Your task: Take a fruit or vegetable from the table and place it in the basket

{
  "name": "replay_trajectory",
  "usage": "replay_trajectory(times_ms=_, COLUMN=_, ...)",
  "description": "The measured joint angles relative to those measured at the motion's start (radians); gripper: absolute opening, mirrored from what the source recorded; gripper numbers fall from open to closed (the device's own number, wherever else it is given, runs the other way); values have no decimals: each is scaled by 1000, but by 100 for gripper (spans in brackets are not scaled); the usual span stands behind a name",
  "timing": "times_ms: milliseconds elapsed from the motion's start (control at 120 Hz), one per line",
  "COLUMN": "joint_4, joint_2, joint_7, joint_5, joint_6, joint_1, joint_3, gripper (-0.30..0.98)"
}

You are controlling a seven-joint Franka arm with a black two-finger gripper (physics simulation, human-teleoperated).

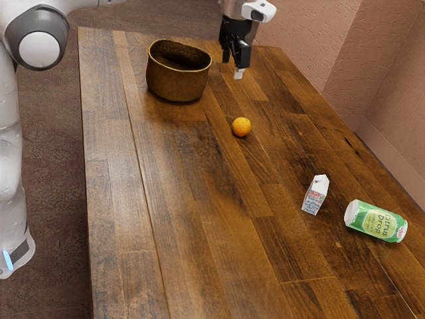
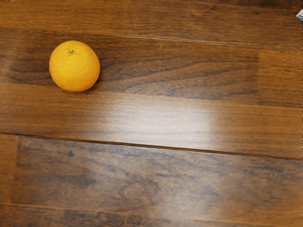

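Orange (image 1: 242, 127) sits on the table (image 1: 192, 232), outside the basket (image 1: 176, 85) and a little apart from it, while my jaws (image 1: 232, 66) hang above the wood, spread and empty. I judge the job barely begun: lining up, gripping, lifting, carrying and letting go are all left.

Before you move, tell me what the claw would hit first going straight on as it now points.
Pointing down, the claw would probably meet the bare tabletop first. The orange seems off to one side of that line, though depth makes this hard to judge.
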State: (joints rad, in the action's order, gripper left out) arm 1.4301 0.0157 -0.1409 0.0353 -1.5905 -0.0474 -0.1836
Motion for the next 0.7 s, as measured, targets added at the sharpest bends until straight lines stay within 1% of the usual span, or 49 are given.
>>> replay_trajectory(times_ms=225, joint_4=-18, joint_2=15, joint_7=-8, joint_5=7, joint_6=3, joint_1=26, joint_3=-1, gripper=69)
replay_trajectory(times_ms=283, joint_4=-45, joint_2=25, joint_7=-11, joint_5=6, joint_6=4, joint_1=42, joint_3=-2, gripper=69)
replay_trajectory(times_ms=400, joint_4=-83, joint_2=56, joint_7=-16, joint_5=5, joint_6=1, joint_1=93, joint_3=-35, gripper=69)
replay_trajectory(times_ms=450, joint_4=-96, joint_2=76, joint_7=-18, joint_5=4, joint_6=-1, joint_1=82, joint_3=-41, gripper=68)
replay_trajectory(times_ms=575, joint_4=-116, joint_2=108, joint_7=-22, joint_5=4, joint_6=-3, joint_1=7, joint_3=-45, gripper=69)
replay_trajectory(times_ms=700, joint_4=-203, joint_2=180, joint_7=-26, joint_5=5, joint_6=-1, joint_1=-1, joint_3=-63, gripper=69)
